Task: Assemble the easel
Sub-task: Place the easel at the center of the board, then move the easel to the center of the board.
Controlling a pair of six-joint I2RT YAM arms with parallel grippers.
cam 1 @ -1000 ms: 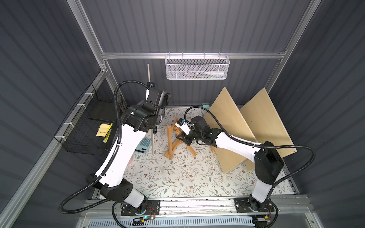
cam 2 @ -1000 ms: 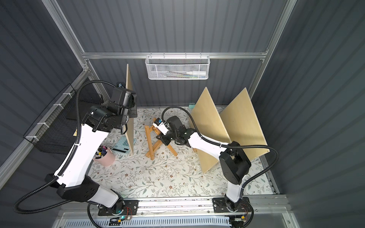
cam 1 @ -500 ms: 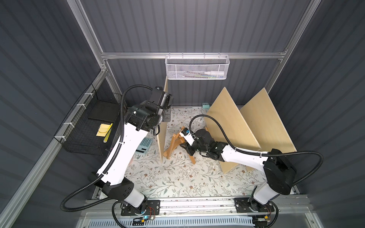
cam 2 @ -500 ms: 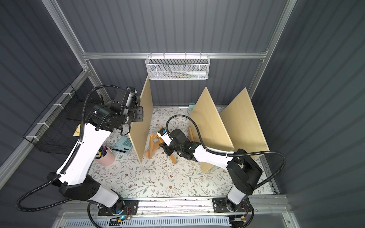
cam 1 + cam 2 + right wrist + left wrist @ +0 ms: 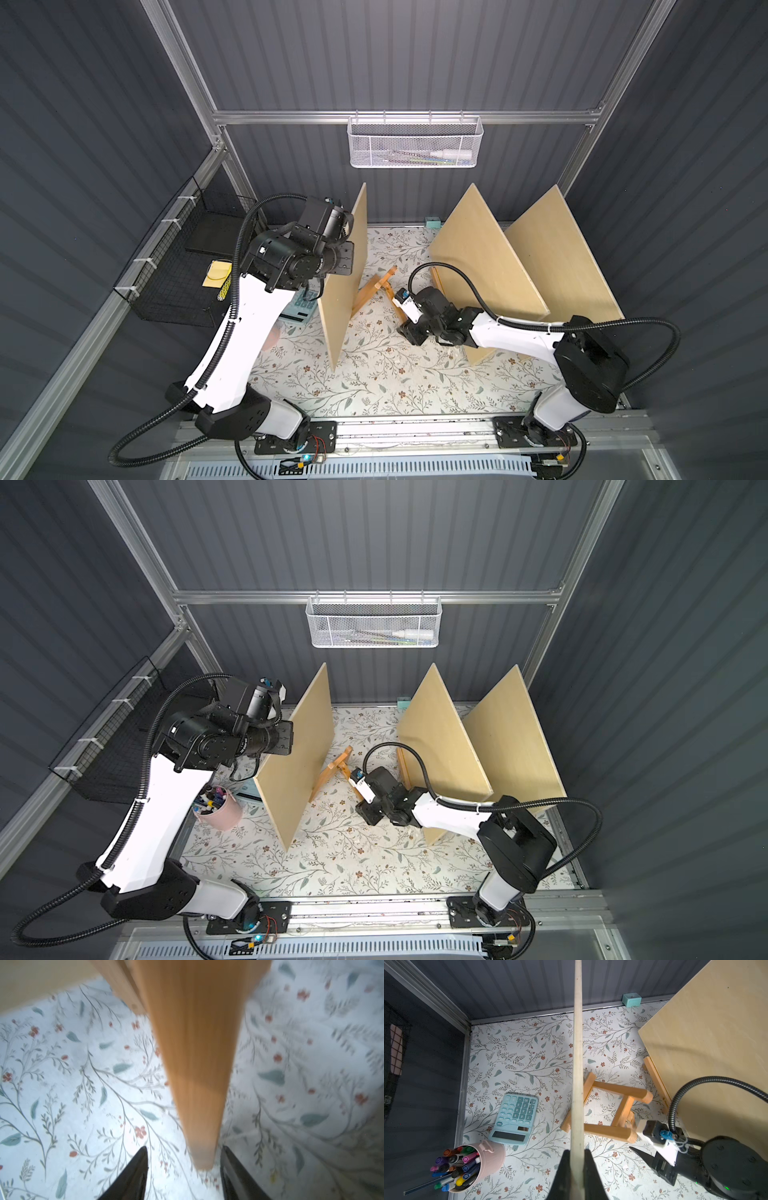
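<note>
The plywood board (image 5: 344,282), clamped edge-on in the closed left gripper (image 5: 576,1152) on its raised arm, has swung inward beside the small wooden easel (image 5: 607,1131) on the floral tabletop (image 5: 374,374), where the low, outstretched right gripper (image 5: 185,1147) has spread its jaws, loosely straddling one leg.

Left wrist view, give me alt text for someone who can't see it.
The left claw grips a thin wooden board, seen edge-on up the middle. Behind it a small wooden easel sits on the floral table, near a teal calculator and a pink cup of markers.
</note>
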